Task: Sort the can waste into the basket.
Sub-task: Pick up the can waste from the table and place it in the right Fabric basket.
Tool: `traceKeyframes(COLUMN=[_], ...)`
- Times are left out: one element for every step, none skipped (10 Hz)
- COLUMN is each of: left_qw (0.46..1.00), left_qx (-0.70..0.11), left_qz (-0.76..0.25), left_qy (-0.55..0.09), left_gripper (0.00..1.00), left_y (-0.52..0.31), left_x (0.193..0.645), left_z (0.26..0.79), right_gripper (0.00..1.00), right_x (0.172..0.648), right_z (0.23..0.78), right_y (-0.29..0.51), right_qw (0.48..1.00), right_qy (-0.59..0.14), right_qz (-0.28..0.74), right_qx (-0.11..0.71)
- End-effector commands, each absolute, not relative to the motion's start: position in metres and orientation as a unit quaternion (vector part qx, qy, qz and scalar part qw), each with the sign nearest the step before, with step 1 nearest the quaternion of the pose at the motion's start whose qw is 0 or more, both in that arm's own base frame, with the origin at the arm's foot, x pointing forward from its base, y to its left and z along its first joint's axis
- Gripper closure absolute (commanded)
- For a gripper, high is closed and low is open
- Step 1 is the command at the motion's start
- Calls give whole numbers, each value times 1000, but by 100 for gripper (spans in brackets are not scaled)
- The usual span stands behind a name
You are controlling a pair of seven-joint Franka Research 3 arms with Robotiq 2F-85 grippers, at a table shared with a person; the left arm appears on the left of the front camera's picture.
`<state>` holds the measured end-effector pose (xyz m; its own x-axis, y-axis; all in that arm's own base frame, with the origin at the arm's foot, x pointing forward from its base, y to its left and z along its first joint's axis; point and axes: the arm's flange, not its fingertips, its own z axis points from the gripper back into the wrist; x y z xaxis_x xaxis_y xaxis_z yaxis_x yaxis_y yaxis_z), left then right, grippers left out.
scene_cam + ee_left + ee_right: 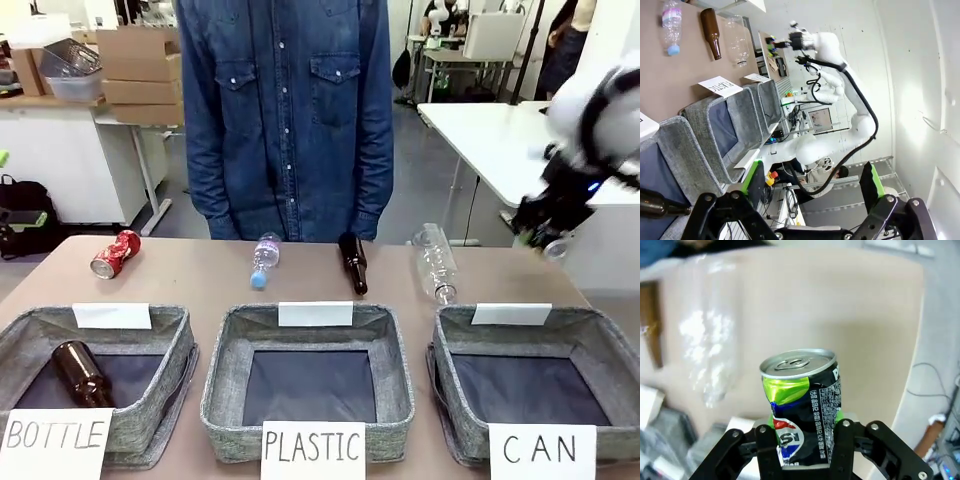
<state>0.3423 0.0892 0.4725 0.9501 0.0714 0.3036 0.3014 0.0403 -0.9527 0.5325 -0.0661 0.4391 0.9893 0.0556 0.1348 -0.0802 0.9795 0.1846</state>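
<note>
Clear plastic bottle on brown tabletop (200, 280), white desk (480, 130) beyond.

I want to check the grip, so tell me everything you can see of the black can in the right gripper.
The black can is a small metal drink can with a silver lid and pull tab, a red, white and blue logo and fine white print. Its side is dented near the top, reflecting green there. The right gripper is shut on its lower body, lid end pointing away from the wrist. It is held in the air over the table, touching nothing else.
</note>
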Motion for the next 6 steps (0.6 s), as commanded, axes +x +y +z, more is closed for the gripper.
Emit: traceKeyframes(left_qw=[700,700,700,700,700,700], left_qx=[-694,-694,-694,-694,-694,-694], left_qz=[-87,-87,-87,-87,-87,-87], left_qy=[-144,-144,-144,-144,-144,-144], left_gripper=[0,0,0,0,0,0], left_y=[87,87,87,87,87,87], left_x=[343,343,343,343,343,343], left_z=[474,474,474,474,474,474], right_gripper=[100,100,100,100,100,100], right_x=[460,426,396,370,345,331], right_z=[482,496,503,504,500,499], right_y=[-79,-79,-75,-65,-48,-36], right_qw=[975,960,942,914,870,829], right_qy=[-33,-26,-29,-39,-57,-63], right_qz=[151,220,285,360,465,534], right_qx=[159,171,176,184,155,152])
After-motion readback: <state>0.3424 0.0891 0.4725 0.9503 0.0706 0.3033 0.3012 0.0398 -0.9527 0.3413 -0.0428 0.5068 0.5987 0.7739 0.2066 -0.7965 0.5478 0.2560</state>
